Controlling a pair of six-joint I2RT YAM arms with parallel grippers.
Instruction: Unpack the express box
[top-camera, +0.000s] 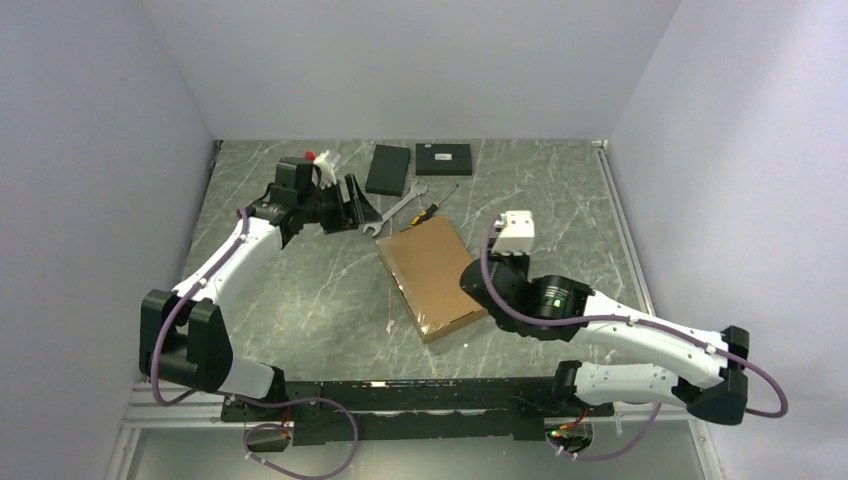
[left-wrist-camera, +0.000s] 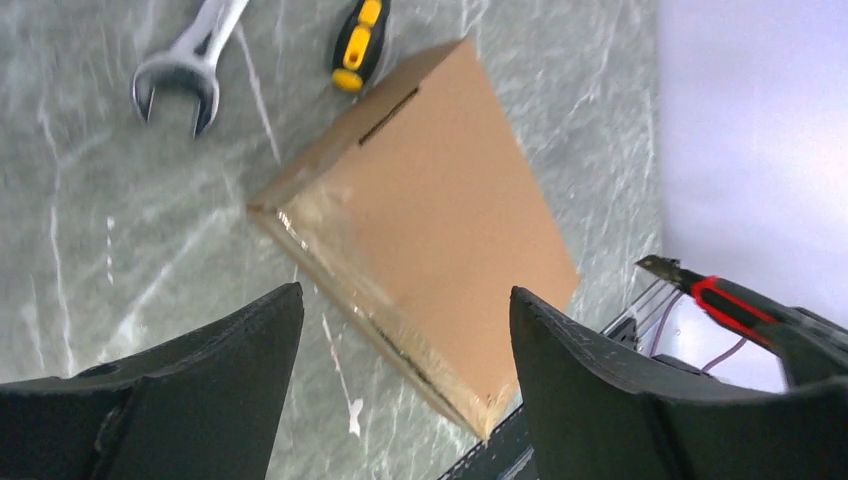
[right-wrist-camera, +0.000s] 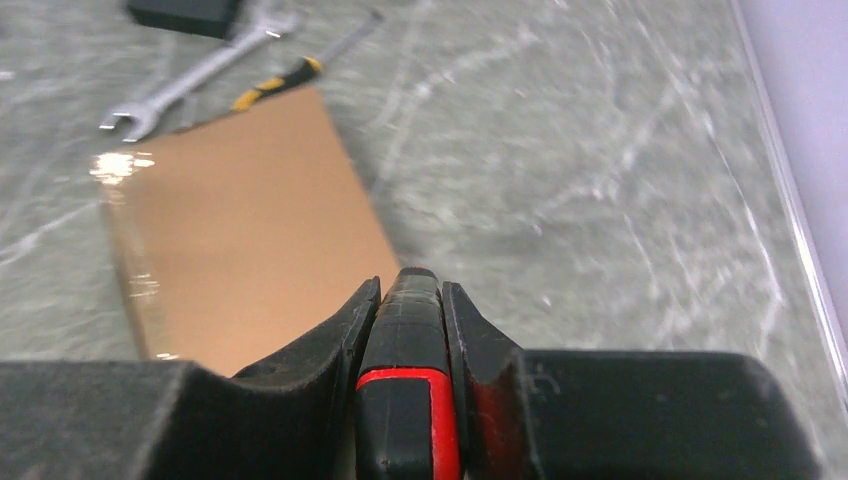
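The express box (top-camera: 430, 278) is a flat brown cardboard mailer. It lies closed on the marble table, with shiny clear tape along its left edge. It also shows in the left wrist view (left-wrist-camera: 440, 220) and the right wrist view (right-wrist-camera: 240, 230). My left gripper (top-camera: 355, 205) is open and empty, held above the table near the far left corner of the box; its jaws (left-wrist-camera: 405, 295) stand wide apart. My right gripper (right-wrist-camera: 412, 285) is shut on a black-and-red utility knife (right-wrist-camera: 408, 400) at the box's near right corner (top-camera: 478, 282). The knife's blade end shows in the left wrist view (left-wrist-camera: 725, 300).
A silver wrench (top-camera: 395, 212) and a yellow-and-black screwdriver (top-camera: 435, 204) lie just beyond the box. Two flat black boxes (top-camera: 389, 169) (top-camera: 444, 158) lie at the back. A metal rail (top-camera: 400, 392) runs along the near table edge. Walls close in both sides.
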